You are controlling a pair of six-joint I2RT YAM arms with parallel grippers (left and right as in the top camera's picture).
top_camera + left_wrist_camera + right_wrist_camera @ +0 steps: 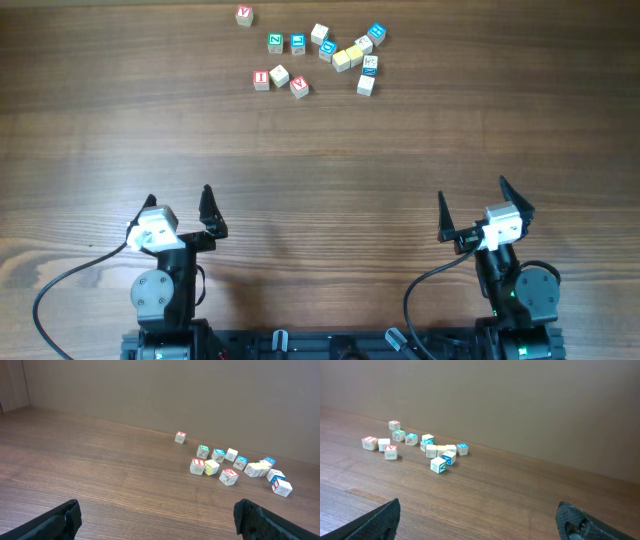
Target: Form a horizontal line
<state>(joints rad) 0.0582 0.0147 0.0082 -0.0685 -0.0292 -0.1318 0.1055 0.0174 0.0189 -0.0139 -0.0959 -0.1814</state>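
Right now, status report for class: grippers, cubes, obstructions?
Left gripper open, empty. Right gripper open, empty. Letter cubes scattered, no line yet. Blue-lettered cubes mixed in.

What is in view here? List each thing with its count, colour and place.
red-lettered cubes: three, pale wood with red letters; one alone at far left, two at the cluster's near left.
green-lettered cube: one, green letter; left of the cluster.
blue-lettered cubes: about four, blue letters; spread through the cluster.
pale and yellow cubes: about six; mostly mid and right of the cluster.
table: one, brown wood; under everything.
left gripper: one, black, open; near edge, left.
right gripper: one, black, open; near edge, right.
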